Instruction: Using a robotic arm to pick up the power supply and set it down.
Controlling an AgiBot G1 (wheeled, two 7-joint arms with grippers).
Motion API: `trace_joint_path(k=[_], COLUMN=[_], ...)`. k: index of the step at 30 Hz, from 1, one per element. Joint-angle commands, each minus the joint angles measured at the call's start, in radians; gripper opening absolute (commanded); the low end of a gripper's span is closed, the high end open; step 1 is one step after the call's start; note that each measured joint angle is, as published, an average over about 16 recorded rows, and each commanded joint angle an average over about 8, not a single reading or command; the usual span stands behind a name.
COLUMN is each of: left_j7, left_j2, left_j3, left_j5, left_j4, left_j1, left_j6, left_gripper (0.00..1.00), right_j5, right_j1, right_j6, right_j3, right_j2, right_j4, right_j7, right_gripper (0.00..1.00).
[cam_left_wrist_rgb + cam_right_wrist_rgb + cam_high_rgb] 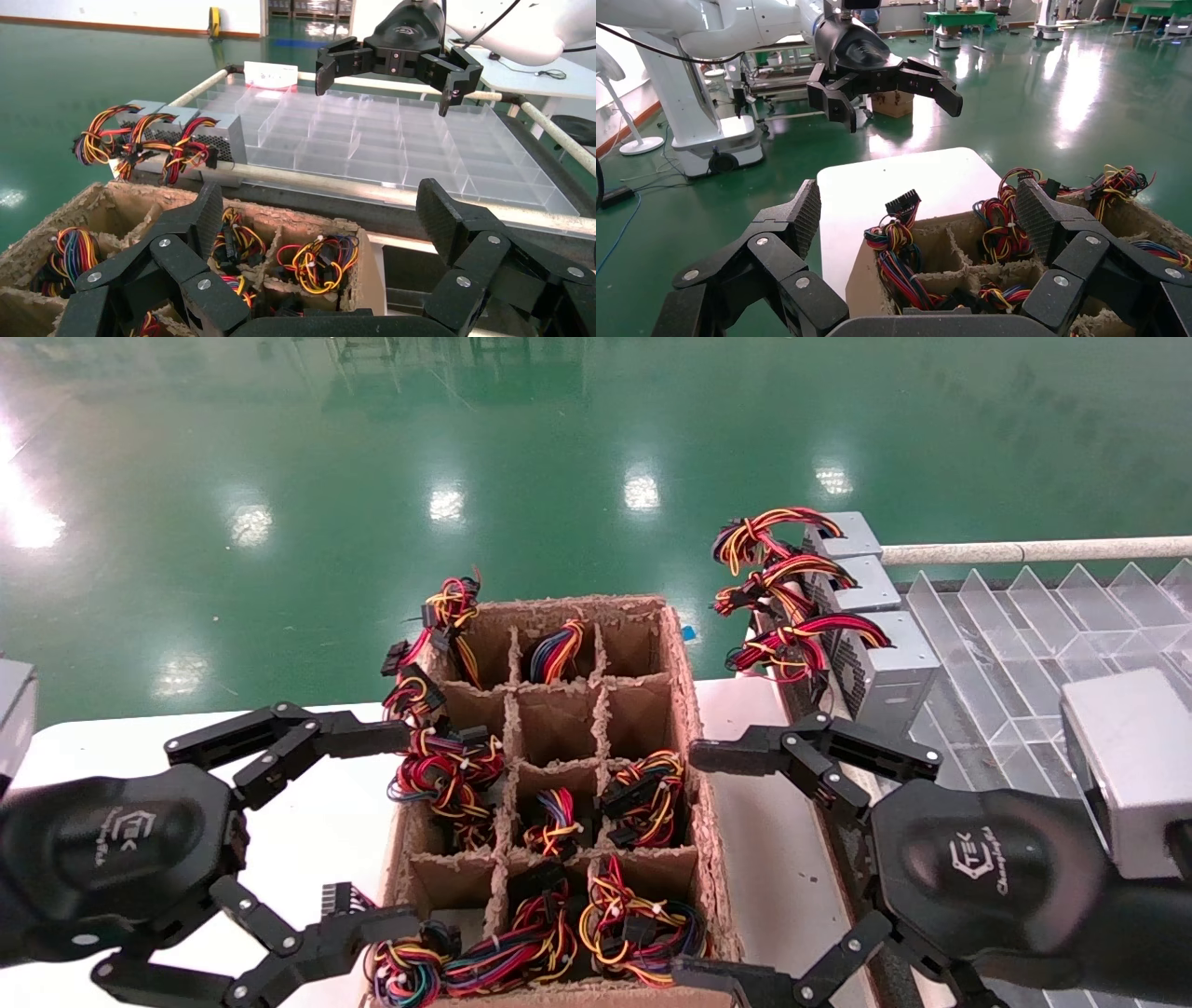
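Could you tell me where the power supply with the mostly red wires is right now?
In the head view the power supply sits right of the cardboard box, nearest of three grey units, just beyond the open right gripper.

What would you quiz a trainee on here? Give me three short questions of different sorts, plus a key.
1. True or false: the left gripper is holding a power supply.
2. How many power supplies stand in a row at the edge of the clear divider tray?
3. Where is the divided cardboard box of wire bundles? A) between the left gripper and the right gripper; B) on the clear divider tray; C) on the green floor.

Key: 1. False, both grippers are open and empty. 2. Three. 3. A.
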Motion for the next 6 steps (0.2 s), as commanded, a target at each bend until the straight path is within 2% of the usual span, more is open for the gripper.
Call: trace_joint_path(k=[1, 6], left_j7=[0.0, 0.0], left_j2=[0.0, 0.0], left_j3=[0.0, 0.0], left_j5=[0.0, 0.0], left_j4=[0.0, 0.0], left_j1=[0.0, 0.0], left_j6=[0.0, 0.0], left_gripper=[1.0, 1.0], right_j5=[0.0, 0.0], right_j1=[0.0, 0.0], right_j6=[0.0, 0.0], right_j3=[0.0, 0.0], right_j2=[0.0, 0.0], right_j4=[0.0, 0.0], right_j7=[0.0, 0.0], right_gripper=[1.0, 1.0])
